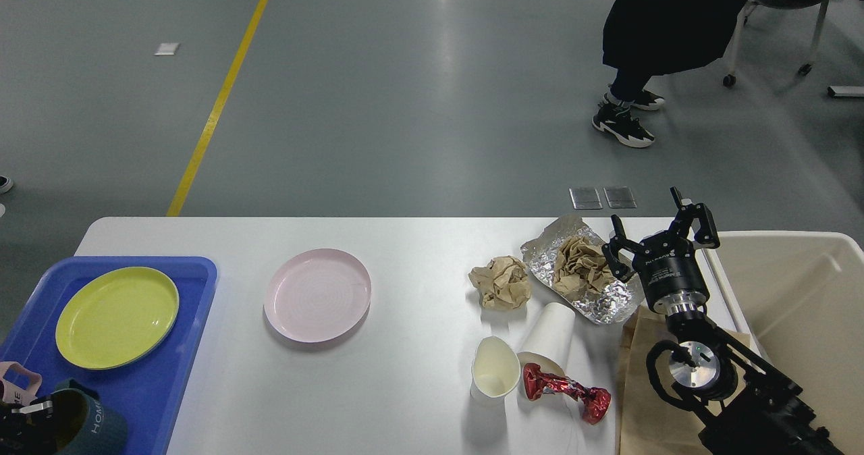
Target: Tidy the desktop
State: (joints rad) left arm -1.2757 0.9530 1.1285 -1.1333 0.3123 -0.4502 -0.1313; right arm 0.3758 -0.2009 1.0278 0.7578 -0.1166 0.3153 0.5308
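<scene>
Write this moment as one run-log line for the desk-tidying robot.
right gripper: jaws open, empty, above foil | left gripper: at dark mug | pink plate, cups, wrapper: on desktop

Open right claw [651, 229] above desktop [405, 401]

White desk [418, 252]: large, rectangular, matte, with a rounded far-left corner. Spans most of the lower view, far edge against grey floor, near edge cut off by the frame. Bare in the middle and along the far strip; left end and right half covered with clutter.
</scene>
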